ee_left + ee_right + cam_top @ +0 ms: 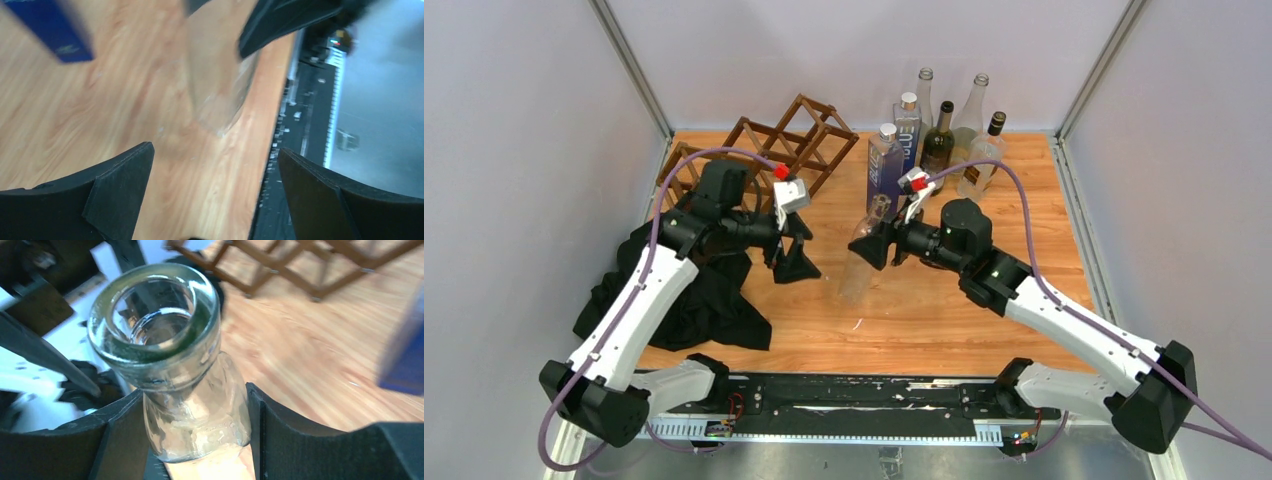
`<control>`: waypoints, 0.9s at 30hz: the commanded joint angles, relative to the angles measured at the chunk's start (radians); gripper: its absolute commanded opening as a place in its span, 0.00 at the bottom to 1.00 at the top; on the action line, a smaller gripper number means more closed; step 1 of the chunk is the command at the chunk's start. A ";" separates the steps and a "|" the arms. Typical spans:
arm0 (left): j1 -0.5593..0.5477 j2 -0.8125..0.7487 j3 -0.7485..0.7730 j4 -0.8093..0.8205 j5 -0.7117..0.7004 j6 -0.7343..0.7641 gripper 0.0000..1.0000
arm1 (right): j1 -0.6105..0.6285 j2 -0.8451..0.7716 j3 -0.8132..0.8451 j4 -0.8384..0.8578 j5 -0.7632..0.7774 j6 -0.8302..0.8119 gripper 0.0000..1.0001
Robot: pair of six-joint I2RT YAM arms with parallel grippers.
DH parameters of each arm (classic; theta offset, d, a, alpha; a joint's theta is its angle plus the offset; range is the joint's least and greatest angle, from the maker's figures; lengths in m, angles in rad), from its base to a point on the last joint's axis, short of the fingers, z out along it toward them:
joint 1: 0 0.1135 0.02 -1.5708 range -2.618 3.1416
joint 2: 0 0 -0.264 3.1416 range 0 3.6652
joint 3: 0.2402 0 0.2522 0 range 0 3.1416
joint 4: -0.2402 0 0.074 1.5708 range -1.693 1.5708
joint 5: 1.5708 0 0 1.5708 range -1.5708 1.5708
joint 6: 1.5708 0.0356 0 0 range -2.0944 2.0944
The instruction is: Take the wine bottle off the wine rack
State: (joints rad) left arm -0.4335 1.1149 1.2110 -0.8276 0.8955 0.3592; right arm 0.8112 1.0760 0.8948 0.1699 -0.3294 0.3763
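Found nearest the lens, in the right wrist view: black fingers (120,440) of the right gripper (195,397) pressed to both sides of the shoulder of the wine bottle (175,375), well below the thick lip, no gap visible on either side. Recorded as a grip on the shoulder. Identified as clear glass, uncorked, mouth open toward the wrist camera. Located in the overhead view out of the wine rack (799,140) and well apart from it, near the middle of the table (984,300), between the two grippers. Noted long axis near upright but tilted: base low and toward the near edge, at or just above the wood (cannot tell which), neck high and leaning toward the far side. Noted grip taken from the right-arm side, across that axis. Found the left gripper (789,258) spread wide and empty, just beside the bottle on the left-arm side, glass ahead of its jaws and touching neither. Rated the right arm nearer, being in contact. Observed rack at far left behind the left arm, visible cells without a bottle, part hidden. Also present: a stand of other bottles (944,140) at the far edge, near the grip; black cloth (704,300) at left. Judged removal done; for setting down, axis to be righted and base brought flat, with care for the neighbouring stand.
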 commanded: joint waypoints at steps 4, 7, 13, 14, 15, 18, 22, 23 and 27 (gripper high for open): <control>0.179 0.047 0.041 -0.039 -0.224 0.034 1.00 | -0.165 -0.068 0.032 -0.149 0.369 -0.202 0.00; 0.201 0.054 0.035 -0.039 -0.326 0.055 1.00 | -0.237 -0.027 0.011 -0.115 0.489 -0.278 0.00; 0.268 0.058 0.013 -0.002 -0.402 0.055 1.00 | -0.368 0.146 0.085 -0.035 0.588 -0.299 0.00; 0.287 0.053 0.007 0.018 -0.401 0.048 1.00 | -0.383 0.176 0.098 -0.018 0.593 -0.293 0.00; 0.304 0.048 0.000 0.038 -0.399 0.044 1.00 | -0.396 0.204 0.106 0.003 0.600 -0.288 0.00; 0.347 0.033 -0.028 0.105 -0.405 0.025 1.00 | -0.422 0.293 0.130 0.067 0.621 -0.288 0.00; 0.370 0.021 -0.059 0.177 -0.440 -0.001 1.00 | -0.450 0.382 0.165 0.124 0.604 -0.258 0.00; 0.370 0.018 -0.065 0.188 -0.445 -0.008 1.00 | -0.459 0.399 0.168 0.141 0.594 -0.249 0.00; 0.373 0.005 -0.094 0.227 -0.456 -0.034 1.00 | -0.470 0.452 0.172 0.205 0.582 -0.222 0.00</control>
State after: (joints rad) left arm -0.0677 1.1496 1.1442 -0.6800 0.4648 0.3618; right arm 0.3626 1.5097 1.0229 0.2184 0.2470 0.1200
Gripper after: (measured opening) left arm 0.996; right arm 0.649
